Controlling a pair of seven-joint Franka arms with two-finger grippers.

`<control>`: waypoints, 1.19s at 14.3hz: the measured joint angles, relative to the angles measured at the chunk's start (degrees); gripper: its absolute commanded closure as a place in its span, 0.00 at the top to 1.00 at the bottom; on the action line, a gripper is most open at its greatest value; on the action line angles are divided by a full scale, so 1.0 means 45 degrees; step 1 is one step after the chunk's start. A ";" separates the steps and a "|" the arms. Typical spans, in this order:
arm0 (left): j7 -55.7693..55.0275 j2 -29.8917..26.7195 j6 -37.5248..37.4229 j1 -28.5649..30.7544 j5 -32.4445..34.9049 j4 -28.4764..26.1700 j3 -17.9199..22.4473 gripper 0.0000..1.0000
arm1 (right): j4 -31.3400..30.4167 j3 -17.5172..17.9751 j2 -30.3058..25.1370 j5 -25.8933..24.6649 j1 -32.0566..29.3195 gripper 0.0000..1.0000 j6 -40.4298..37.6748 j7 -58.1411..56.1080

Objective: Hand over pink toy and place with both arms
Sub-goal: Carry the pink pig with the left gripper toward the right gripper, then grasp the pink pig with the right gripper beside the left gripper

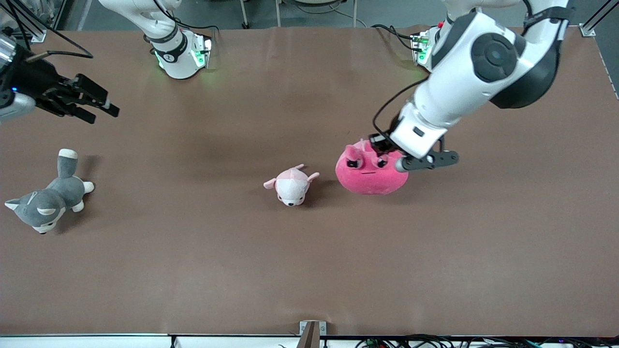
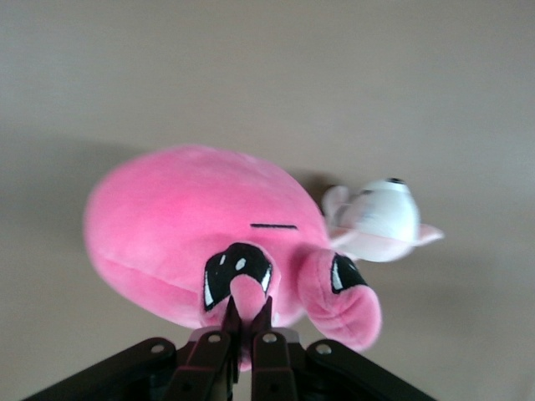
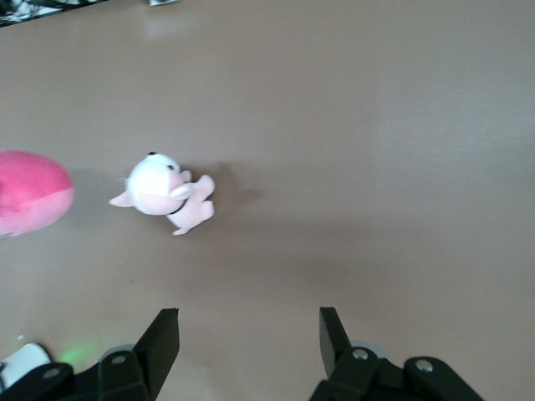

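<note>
While your left gripper (image 2: 242, 330) pinched the pink toy (image 1: 370, 173) by one ear, at twelve o'clock on its body, you were carrying it quickly across toward the other gripper; your right gripper (image 3: 249, 338) waited spread over the table (image 1: 309, 270).

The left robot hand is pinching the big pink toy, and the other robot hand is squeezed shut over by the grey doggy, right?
Not quite. The right gripper isn't shut: the right wrist view shows its fingers spread wide apart with nothing between them. The rest holds: the left gripper pinches the pink toy, and the right one waits up near the grey dog.
</note>
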 measured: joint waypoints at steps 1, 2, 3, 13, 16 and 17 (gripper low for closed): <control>-0.0658 0.0187 0.0173 -0.0567 -0.0011 0.0403 -0.0006 0.00 | -0.0001 -0.0004 0.0103 0.0335 0.0158 0.73 0.0023 0.0000; -0.1531 0.0445 0.0477 -0.1176 -0.0013 0.0838 -0.0007 0.00 | -0.0001 -0.0001 0.0196 0.0633 0.0323 0.72 0.0056 0.0000; -0.2504 0.0754 0.0960 -0.1787 -0.0013 0.1272 0.0001 0.00 | 0.0002 0.0002 0.0295 0.0902 0.0503 0.72 0.0133 0.0000; -0.7078 0.2195 0.3708 -0.4182 -0.0014 0.2422 0.0046 0.00 | 0.0151 0.0009 0.1370 0.2579 0.1426 0.72 0.0494 0.0018; -0.7466 0.2408 0.4353 -0.4487 -0.0014 0.2511 0.0047 0.00 | 0.0162 0.0010 0.1454 0.2598 0.1948 0.72 0.0903 0.0020; -0.7641 0.2464 0.4464 -0.4547 -0.0014 0.2551 0.0048 0.00 | 0.0162 0.0009 0.1534 0.2602 0.2155 0.72 0.1044 0.0023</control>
